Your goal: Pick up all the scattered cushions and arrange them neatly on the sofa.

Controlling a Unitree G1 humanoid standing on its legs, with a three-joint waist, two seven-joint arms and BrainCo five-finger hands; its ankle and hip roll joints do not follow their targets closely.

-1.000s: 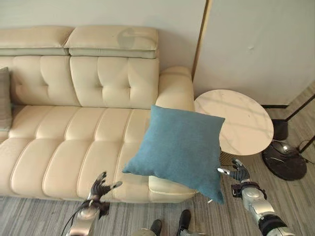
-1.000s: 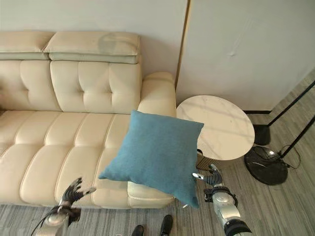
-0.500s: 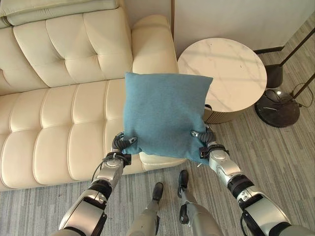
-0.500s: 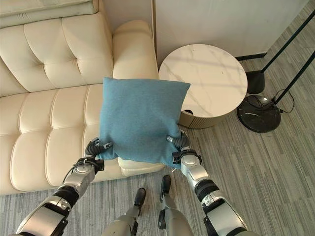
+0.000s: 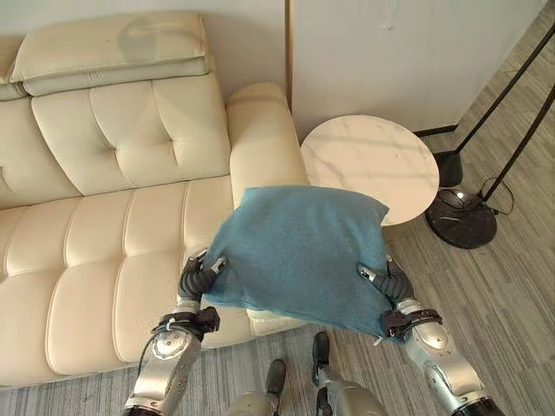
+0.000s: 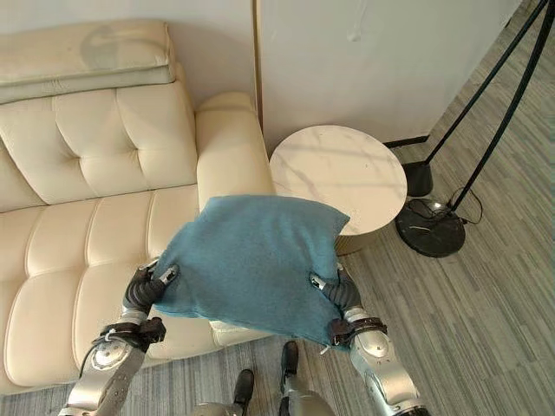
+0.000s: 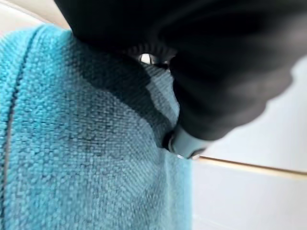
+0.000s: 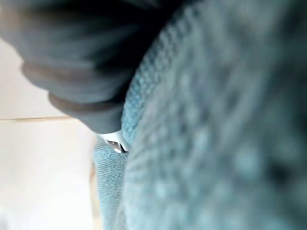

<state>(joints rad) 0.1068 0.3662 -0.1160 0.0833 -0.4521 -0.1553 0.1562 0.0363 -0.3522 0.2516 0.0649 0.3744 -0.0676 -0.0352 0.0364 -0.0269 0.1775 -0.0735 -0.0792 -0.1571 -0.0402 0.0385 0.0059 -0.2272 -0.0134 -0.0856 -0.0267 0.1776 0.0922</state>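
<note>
A blue square cushion hangs tilted over the front right corner of the cream leather sofa, held up between both hands. My left hand is shut on the cushion's near left corner, thumb on top. At the near right corner my right hand is shut on the cushion too. Both wrist views show blue weave pressed close against each hand: the cushion by the left, the cushion by the right.
A round marble side table stands right of the sofa's armrest. Past it, a black floor lamp base with slanted poles stands on the grey striped floor. A pale wall runs behind.
The camera has tilted up, showing more of the sofa back and wall. The cushion has tipped from nearly upright to flatter; both hands have now closed on its near corners.
</note>
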